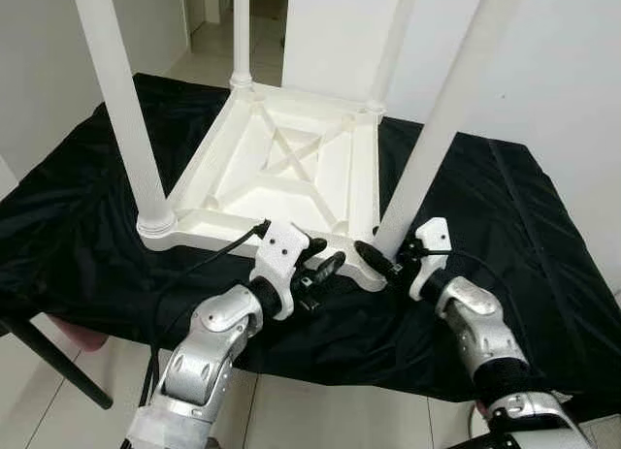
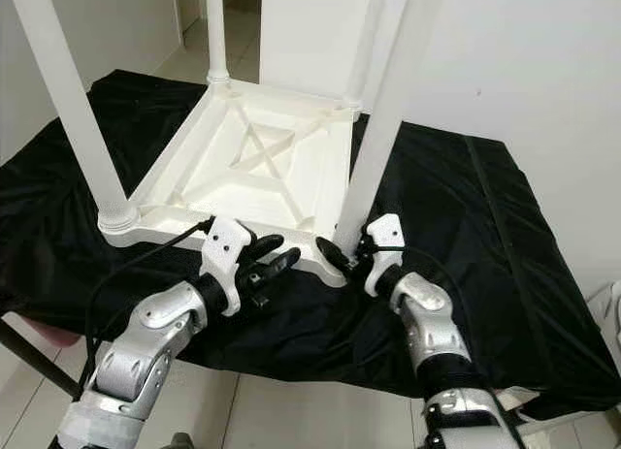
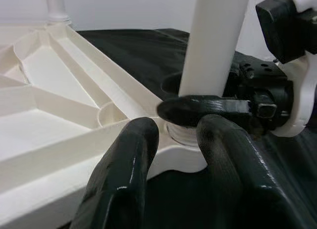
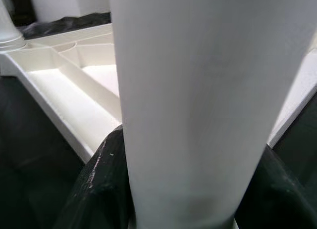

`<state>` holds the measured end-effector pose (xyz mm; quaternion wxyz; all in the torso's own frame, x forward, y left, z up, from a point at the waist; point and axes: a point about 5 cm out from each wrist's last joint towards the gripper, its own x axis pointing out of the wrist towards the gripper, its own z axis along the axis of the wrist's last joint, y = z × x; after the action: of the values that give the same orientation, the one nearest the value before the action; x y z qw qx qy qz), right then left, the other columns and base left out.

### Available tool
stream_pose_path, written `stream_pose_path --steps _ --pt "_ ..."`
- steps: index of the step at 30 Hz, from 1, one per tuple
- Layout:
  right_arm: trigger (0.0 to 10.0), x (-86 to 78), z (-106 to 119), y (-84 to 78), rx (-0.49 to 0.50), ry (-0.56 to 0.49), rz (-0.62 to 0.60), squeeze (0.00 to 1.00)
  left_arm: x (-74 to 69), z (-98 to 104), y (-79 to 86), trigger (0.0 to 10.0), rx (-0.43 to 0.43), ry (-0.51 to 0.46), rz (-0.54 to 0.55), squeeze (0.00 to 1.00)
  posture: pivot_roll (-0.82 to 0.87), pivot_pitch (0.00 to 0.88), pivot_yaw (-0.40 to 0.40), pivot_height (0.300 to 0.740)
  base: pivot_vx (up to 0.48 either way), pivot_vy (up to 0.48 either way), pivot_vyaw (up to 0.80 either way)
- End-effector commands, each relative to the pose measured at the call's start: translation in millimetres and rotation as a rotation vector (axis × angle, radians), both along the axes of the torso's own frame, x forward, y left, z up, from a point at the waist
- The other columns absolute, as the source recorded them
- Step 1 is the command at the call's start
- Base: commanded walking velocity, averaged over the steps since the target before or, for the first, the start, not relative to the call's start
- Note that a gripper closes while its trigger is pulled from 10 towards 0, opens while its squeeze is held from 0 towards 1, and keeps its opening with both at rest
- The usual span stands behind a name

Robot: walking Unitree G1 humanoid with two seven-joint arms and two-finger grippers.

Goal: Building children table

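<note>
The white children's table (image 1: 243, 189) lies upside down on a black cloth, its four legs pointing up. My right gripper (image 1: 385, 259) is shut on the base of the near-right leg (image 1: 439, 134), where the leg meets its corner socket. In the right wrist view the leg (image 4: 198, 105) fills the space between the two black fingers (image 4: 94, 189). My left gripper (image 1: 324, 257) is open just left of that corner, at the table's front rim. In the left wrist view its fingers (image 3: 124, 174) frame the socket, with the right gripper's finger (image 3: 203, 109) across the leg's foot.
The black cloth (image 1: 78, 207) covers a low platform and hangs over the near edge. The near-left leg (image 1: 121, 100) and two far legs (image 1: 241, 32) stand tall around the work area. A dark support leg (image 1: 53, 362) and a pink object (image 1: 76, 335) are on the tiled floor at the left.
</note>
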<state>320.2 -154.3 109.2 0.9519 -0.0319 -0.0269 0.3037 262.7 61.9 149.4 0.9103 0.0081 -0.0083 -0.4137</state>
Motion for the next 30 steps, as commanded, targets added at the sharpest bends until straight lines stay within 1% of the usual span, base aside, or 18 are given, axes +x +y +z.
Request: stream_pose_path --steps 1,4,6,8,10,12,13,14,16,19,20,22,23,24,26,28,29,30 --pt "10.0 0.3 -9 -4.8 -0.056 0.034 -0.135 0.00 -1.2 0 0.3 10.0 0.001 0.008 0.037 0.00 0.17 0.000 -0.065 0.740 0.000 0.000 0.00" --pt "10.0 0.3 -9 -4.8 -0.056 0.034 -0.135 0.00 -1.2 0 0.3 10.0 0.001 0.008 0.037 0.00 0.17 0.000 -0.065 0.740 0.000 0.000 0.00" --pt "10.0 -2.1 -9 -4.1 -0.040 0.034 -0.245 0.00 -3.2 0 0.4 10.0 0.001 0.008 0.038 0.00 0.17 0.000 -0.066 0.740 0.000 0.000 0.00" --pt "10.0 -2.1 -9 -4.1 -0.040 0.034 -0.245 0.00 -3.2 0 0.4 10.0 0.001 0.008 0.038 0.00 0.17 0.000 -0.066 0.740 0.000 0.000 0.00" --pt "10.0 -5.7 -11 -3.9 -0.001 0.058 -0.421 0.00 -5.8 -1 0.5 10.0 0.000 0.010 0.040 0.00 0.17 0.000 -0.067 0.740 0.000 0.000 0.00" --pt "10.0 -5.7 -11 -3.9 -0.001 0.058 -0.421 0.00 -5.8 -1 0.5 10.0 0.000 0.010 0.040 0.00 0.17 0.000 -0.067 0.740 0.000 0.000 0.00" --pt "10.0 -8.3 -13 -3.5 0.017 0.072 -0.503 0.00 -6.6 -2 0.3 10.0 0.000 0.012 0.040 0.00 0.16 0.002 -0.066 0.740 0.000 0.000 0.00" --pt "10.0 -8.3 -13 -3.5 0.017 0.072 -0.503 0.00 -6.6 -2 0.3 10.0 0.000 0.012 0.040 0.00 0.16 0.002 -0.066 0.740 0.000 0.000 0.00" --pt "10.0 -18.1 -16 -2.6 0.059 0.093 -0.666 0.00 -7.3 -2 -1.0 10.0 -0.002 0.013 0.037 0.00 0.17 0.003 -0.074 0.740 0.000 0.000 0.00" --pt "10.0 -22.0 -16 -1.6 0.066 0.097 -0.709 0.00 -7.5 -1 -1.4 10.0 -0.003 0.013 0.036 0.00 0.16 0.004 -0.076 0.740 0.000 0.000 0.00" --pt "10.0 -25.4 -17 2.9 0.071 0.099 -0.728 0.00 -7.0 -1 -1.1 10.0 -0.005 0.012 0.038 0.00 0.16 0.001 -0.080 0.740 0.000 0.000 0.00" --pt "10.0 -25.4 -17 2.9 0.071 0.099 -0.728 0.00 -7.0 -1 -1.1 10.0 -0.005 0.012 0.038 0.00 0.16 0.001 -0.080 0.740 0.000 0.000 0.00" --pt "10.0 -26.6 -16 7.6 0.075 0.101 -0.711 0.00 -6.6 -1 -1.0 10.0 -0.006 0.013 0.040 0.00 0.16 0.000 -0.085 0.740 0.000 0.000 0.00" --pt "10.0 -26.5 -14 9.7 0.100 0.093 -0.671 1.00 -6.1 -1 -1.0 10.0 -0.008 0.012 0.041 0.00 0.15 0.000 -0.093 0.740 0.000 0.000 0.00" --pt "10.0 -26.5 -14 9.7 0.100 0.093 -0.671 1.00 -6.1 -1 -1.0 10.0 -0.008 0.012 0.041 0.00 0.15 0.000 -0.093 0.740 0.000 0.000 0.00" --pt "10.0 -24.7 -6 8.4 0.107 0.046 -0.609 1.00 -4.7 0 -1.6 10.0 -0.013 0.007 0.044 0.00 0.15 0.000 -0.101 0.740 0.000 0.000 0.00" --pt "10.0 -24.7 -6 8.4 0.107 0.046 -0.609 1.00 -4.7 0 -1.6 10.0 -0.013 0.007 0.044 0.00 0.15 0.000 -0.101 0.740 0.000 0.000 0.00" --pt "10.0 -23.2 -1 4.8 0.097 0.017 -0.594 1.00 -4.3 1 -2.3 10.0 -0.016 0.005 0.046 0.00 0.15 0.000 -0.102 0.740 0.000 0.000 0.00"
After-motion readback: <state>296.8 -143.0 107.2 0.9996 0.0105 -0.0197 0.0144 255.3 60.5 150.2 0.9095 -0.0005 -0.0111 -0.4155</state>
